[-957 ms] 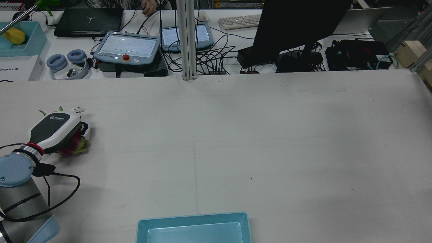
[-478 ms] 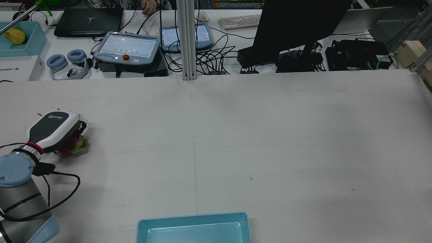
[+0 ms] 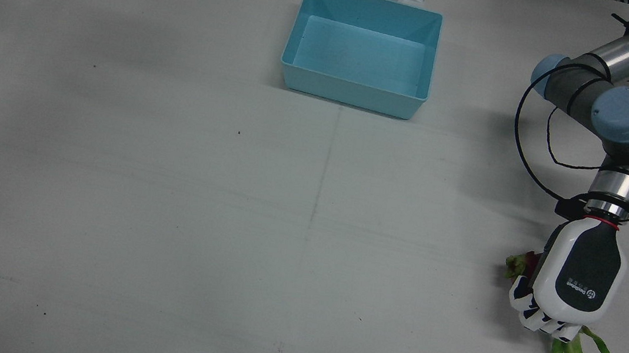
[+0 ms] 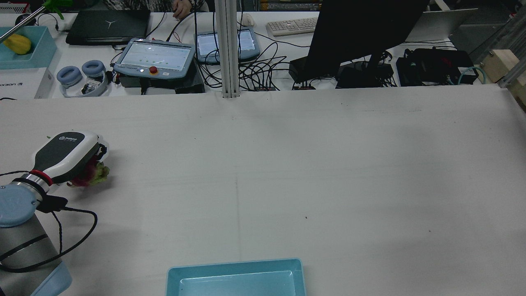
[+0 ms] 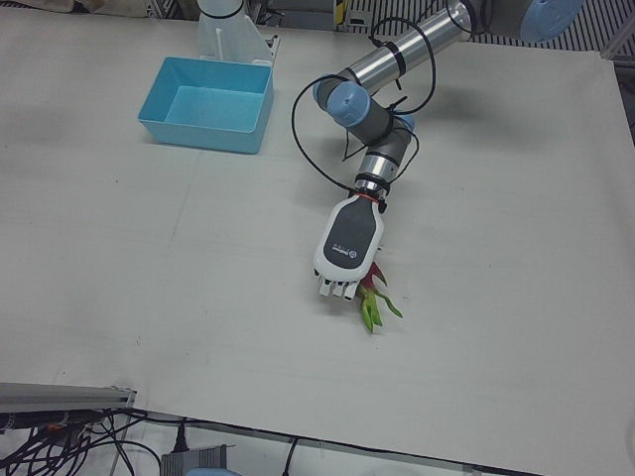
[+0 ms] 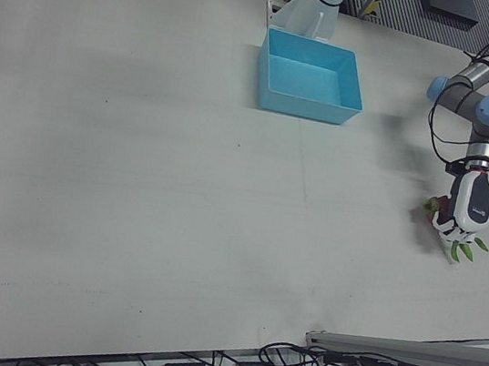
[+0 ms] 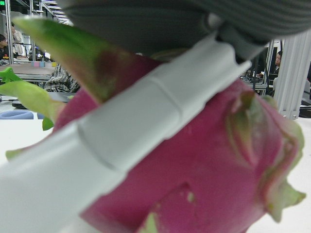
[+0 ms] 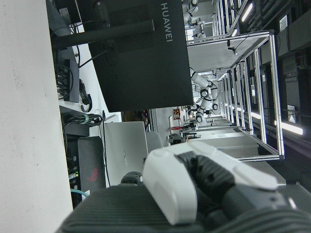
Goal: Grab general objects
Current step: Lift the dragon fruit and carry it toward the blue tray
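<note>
Under the left hand [image 3: 575,283], fingers are wrapping a pink dragon fruit [image 7: 194,174] lying on the table [image 3: 168,213]. Behind the right hand [image 8: 204,189], a monitor [image 8: 141,53] is showing "HUAWEI"; its grasp cannot be told.

The white-and-grey left hand [image 3: 573,283] hides most of the pink, green-scaled dragon fruit [image 3: 522,263]; the shallow blue plastic bin [image 4: 236,278] is cut off by the rear view's bottom edge.
</note>
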{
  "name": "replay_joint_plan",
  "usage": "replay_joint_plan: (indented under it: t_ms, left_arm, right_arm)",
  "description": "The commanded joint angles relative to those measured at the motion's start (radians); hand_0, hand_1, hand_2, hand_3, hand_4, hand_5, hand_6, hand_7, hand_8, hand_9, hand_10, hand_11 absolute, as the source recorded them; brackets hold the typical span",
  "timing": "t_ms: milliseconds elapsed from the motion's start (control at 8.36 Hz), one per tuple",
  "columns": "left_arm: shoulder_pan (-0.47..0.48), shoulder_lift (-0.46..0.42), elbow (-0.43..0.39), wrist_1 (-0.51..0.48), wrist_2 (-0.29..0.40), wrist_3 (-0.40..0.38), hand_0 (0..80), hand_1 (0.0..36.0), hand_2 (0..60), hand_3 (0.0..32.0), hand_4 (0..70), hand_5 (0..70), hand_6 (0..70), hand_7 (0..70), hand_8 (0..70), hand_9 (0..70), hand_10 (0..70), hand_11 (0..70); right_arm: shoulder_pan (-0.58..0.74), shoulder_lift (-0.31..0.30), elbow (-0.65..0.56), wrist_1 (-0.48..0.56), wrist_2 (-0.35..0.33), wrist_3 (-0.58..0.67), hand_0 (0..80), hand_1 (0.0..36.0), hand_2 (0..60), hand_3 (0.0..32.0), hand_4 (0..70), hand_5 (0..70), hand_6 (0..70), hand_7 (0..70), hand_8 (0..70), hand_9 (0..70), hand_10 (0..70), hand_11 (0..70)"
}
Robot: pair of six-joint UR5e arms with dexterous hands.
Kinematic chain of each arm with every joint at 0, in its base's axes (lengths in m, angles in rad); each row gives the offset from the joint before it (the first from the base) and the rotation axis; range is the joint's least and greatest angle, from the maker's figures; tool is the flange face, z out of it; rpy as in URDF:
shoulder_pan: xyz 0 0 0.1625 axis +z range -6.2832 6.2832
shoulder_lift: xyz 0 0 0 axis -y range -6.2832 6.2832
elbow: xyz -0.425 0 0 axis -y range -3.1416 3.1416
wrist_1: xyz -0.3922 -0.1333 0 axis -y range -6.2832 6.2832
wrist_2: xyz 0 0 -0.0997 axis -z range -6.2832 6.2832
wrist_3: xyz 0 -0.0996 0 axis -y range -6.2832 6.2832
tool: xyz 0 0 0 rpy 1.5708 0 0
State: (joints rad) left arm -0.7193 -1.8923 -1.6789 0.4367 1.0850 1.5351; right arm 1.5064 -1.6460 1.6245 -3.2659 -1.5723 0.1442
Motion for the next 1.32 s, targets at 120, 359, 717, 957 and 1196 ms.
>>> replay_joint_plan:
  t_ms: [120, 359, 717, 957, 1196]
  left_arm:
    - [-0.011, -0.153, -0.179, 0.25, 0.272, -0.006, 80.0, 36.0, 60.0, 0.0, 70.0, 70.0, 70.0, 70.0, 70.0, 70.0, 70.0, 70.0]
    - [-0.011, -0.282, -0.221, 0.325, 0.483, -0.06, 80.0, 36.0, 60.0, 0.0, 70.0, 70.0, 70.0, 70.0, 70.0, 70.0, 70.0, 70.0]
    - [0.001, -0.396, -0.231, 0.338, 0.753, -0.206, 80.0, 36.0, 60.0, 0.0, 70.0, 70.0, 70.0, 70.0, 70.0, 70.0, 70.0, 70.0]
    - [0.046, -0.395, -0.287, 0.286, 0.849, -0.301, 80.0, 36.0, 60.0, 0.0, 70.0, 70.0, 70.0, 70.0, 70.0, 70.0, 70.0, 70.0]
    - [0.173, -0.393, -0.361, 0.202, 0.856, -0.395, 80.0, 36.0, 60.0, 0.0, 70.0, 70.0, 70.0, 70.0, 70.0, 70.0, 70.0, 70.0]
  right_arm:
    - [0.0, 0.0, 0.0, 0.0, 0.0, 0.0, 0.0, 0.0, 0.0, 0.0, 0.0, 0.0, 0.0, 0.0, 0.0, 0.0, 0.0, 0.0]
    - [0.0, 0.0, 0.0, 0.0, 0.0, 0.0, 0.0, 0.0, 0.0, 0.0, 0.0, 0.0, 0.0, 0.0, 0.0, 0.0, 0.0, 0.0]
    - [0.0, 0.0, 0.0, 0.0, 0.0, 0.0, 0.0, 0.0, 0.0, 0.0, 0.0, 0.0, 0.0, 0.0, 0.0, 0.0, 0.0, 0.0]
    - [0.0, 0.0, 0.0, 0.0, 0.0, 0.0, 0.0, 0.0, 0.0, 0.0, 0.0, 0.0, 0.0, 0.0, 0.0, 0.0, 0.0, 0.0]
    - [0.0, 0.0, 0.0, 0.0, 0.0, 0.0, 0.0, 0.0, 0.0, 0.0, 0.0, 0.0, 0.0, 0.0, 0.0, 0.0, 0.0, 0.0]
